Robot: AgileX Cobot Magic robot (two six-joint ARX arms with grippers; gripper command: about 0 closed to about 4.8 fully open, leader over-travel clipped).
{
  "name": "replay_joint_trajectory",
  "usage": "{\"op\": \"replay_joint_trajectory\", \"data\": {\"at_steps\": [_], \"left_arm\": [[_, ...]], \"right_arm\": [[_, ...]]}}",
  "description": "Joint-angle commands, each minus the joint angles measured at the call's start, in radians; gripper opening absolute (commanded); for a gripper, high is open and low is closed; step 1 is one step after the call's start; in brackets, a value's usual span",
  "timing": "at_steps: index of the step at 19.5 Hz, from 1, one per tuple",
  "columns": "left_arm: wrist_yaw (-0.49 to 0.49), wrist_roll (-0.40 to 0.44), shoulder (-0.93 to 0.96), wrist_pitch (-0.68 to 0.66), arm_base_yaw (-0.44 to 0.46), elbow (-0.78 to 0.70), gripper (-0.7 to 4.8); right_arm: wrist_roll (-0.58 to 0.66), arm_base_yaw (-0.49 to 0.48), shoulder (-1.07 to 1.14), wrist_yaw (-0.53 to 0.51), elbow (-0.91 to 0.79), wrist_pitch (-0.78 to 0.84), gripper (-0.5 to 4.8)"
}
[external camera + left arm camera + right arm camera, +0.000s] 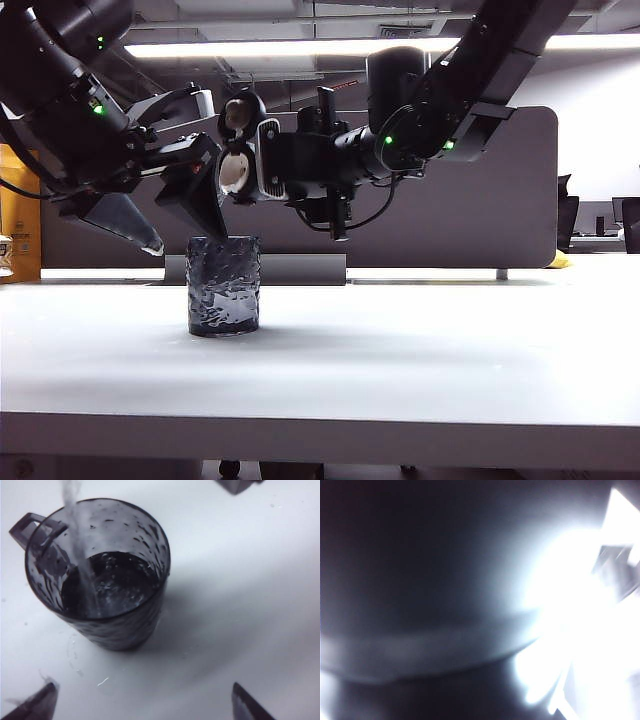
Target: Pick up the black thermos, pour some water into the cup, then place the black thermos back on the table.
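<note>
Thermos (300, 165): we hold it tipped level in our right hand (335, 175), spout over the cup (223, 285).
Cup: on the desk (420, 350), water streaming in.
Left hand (165, 225): we keep it open, beside the cup.

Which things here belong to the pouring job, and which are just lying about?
Job: black thermos, tipped in the right claw; cup, taking water; table; open left claw beside the cup.
Lying about: grey partition behind the table.
</note>
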Motion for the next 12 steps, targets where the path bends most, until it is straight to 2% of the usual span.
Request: {"op": "replay_joint_trajectory", "data": {"at_steps": [1,5,6,7,8,9,10,12], "left_arm": [[0.001,0.001,-0.005,0.006,0.001,0.024,4.79],[0.002,0.0,-0.022,0.005,0.001,0.067,4.79],[0.006,0.0,-0.04,0.005,0.001,0.069,4.79],[0.014,0.0,-0.059,0.005,0.0,0.073,4.79],[0.033,0.0,-0.072,0.006,0.0,0.074,4.79],[0.065,0.0,-0.095,0.024,0.0,0.076,4.79],[0.089,-0.002,-0.116,0.037,0.0,0.078,4.79],[0.185,-0.007,-0.155,0.076,-0.002,0.078,4.79]], "right_arm": [[0.279,0.002,-0.024,0.053,0.011,0.064,1.39],[0.459,0.0,-0.026,0.121,0.011,0.063,1.38],[0.565,0.0,-0.034,0.176,0.01,0.063,1.38],[0.724,-0.005,-0.055,0.205,0.006,0.058,1.38],[0.798,-0.008,-0.07,0.208,-0.001,0.058,1.39],[0.958,-0.02,-0.114,0.208,-0.026,0.054,1.39],[1.063,-0.024,-0.166,0.219,-0.064,0.046,1.39],[1.188,-0.041,-0.307,0.245,-0.211,0.034,1.39]]}}
